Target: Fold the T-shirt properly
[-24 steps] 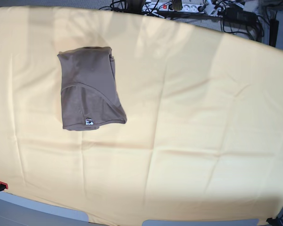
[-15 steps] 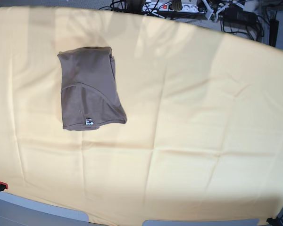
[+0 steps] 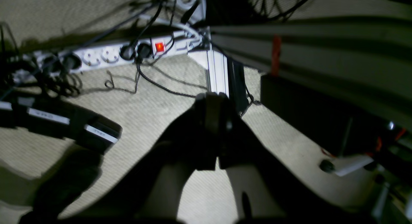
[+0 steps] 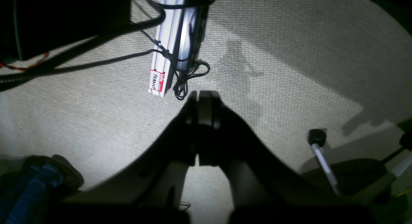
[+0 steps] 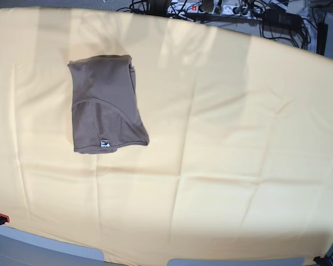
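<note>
1. Taupe, grey-brown cotton T-shirt (image 5: 104, 105), folded into a compact upright rectangle, lies flat in the upper left part of the base view.
2. It rests on a large pale yellow cloth (image 5: 227, 138) that covers nearly the whole table and shows long soft creases.
3. A small light tag (image 5: 104, 143) sits near the shirt's lower edge, and a curved seam crosses the fabric from the left side down toward the lower right corner.
4. Neither arm appears in the base view, and nothing touches the shirt.
5. The left wrist view looks down at beige woven carpet (image 3: 154, 121). The left gripper (image 3: 214, 134) is a dark silhouette with its 2 fingers pressed together and nothing between them.
6. Beyond it lie a white power strip with a glowing red switch (image 3: 106, 55), tangled black cables and a pale aluminium rail (image 3: 217, 72).
7. The right wrist view also faces the carpet. The right gripper (image 4: 201, 127) has its 2 fingers pressed together, holding nothing.
8. Just beyond its tip lies a pale aluminium bar with a red and white name sticker (image 4: 162, 64) and black cables looped beside it.
</note>
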